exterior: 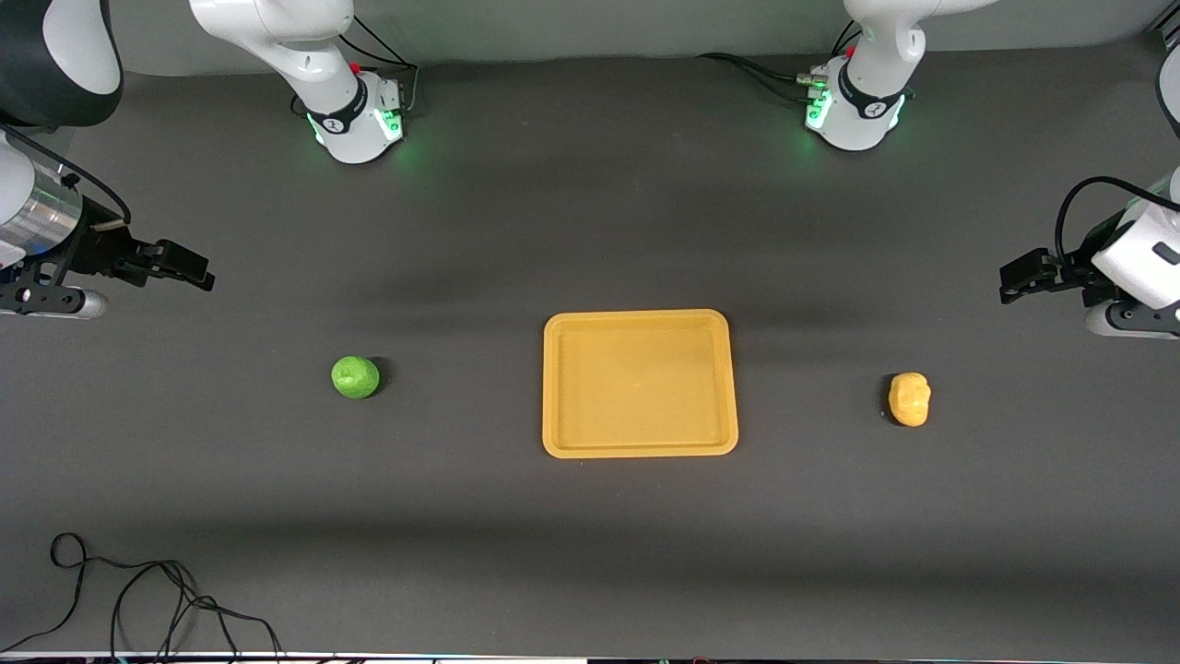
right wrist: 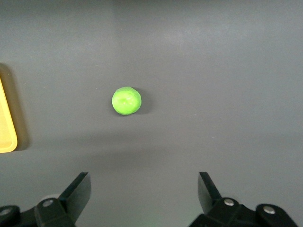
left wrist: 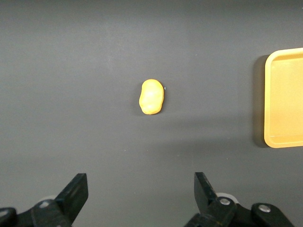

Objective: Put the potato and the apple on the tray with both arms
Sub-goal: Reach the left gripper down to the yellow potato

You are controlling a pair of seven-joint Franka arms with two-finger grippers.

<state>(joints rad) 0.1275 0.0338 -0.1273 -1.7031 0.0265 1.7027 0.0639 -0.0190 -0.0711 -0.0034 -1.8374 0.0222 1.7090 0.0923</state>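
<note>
Dark grey matting covers the whole surface (exterior: 590,553), seen from the high front camera with both arm bases along its upper edge. An orange-yellow tray (exterior: 640,450) lies flat at the middle, with nothing in it. The green apple (exterior: 355,377) sits well apart from the tray toward the right arm's end; the yellow potato (exterior: 909,399) sits well apart toward the left arm's end. The right hand (exterior: 189,266) hangs above the surface at its own end, the left hand (exterior: 1023,277) likewise at the other end, neither over its fruit. A loose black cable (exterior: 138,590) lies on the surface, nearer the camera than the apple.

From the left wrist, the left hand's fingers (left wrist: 75,191) are spread wide and hold nothing. The potato (left wrist: 151,97) lies alone on the matting, with a corner of the tray (left wrist: 284,139) visible.

From the right wrist, the right hand's fingers (right wrist: 78,189) are also wide apart and hold nothing. The apple (right wrist: 126,100) rests dimple up, with a sliver of tray (right wrist: 7,137) at the edge.

Likely risks: the round apple could roll away if one finger touches it first; the lumpy potato could twist or slip in an off-centre pinch; and both arms heading for the one tray could crowd each other.
</note>
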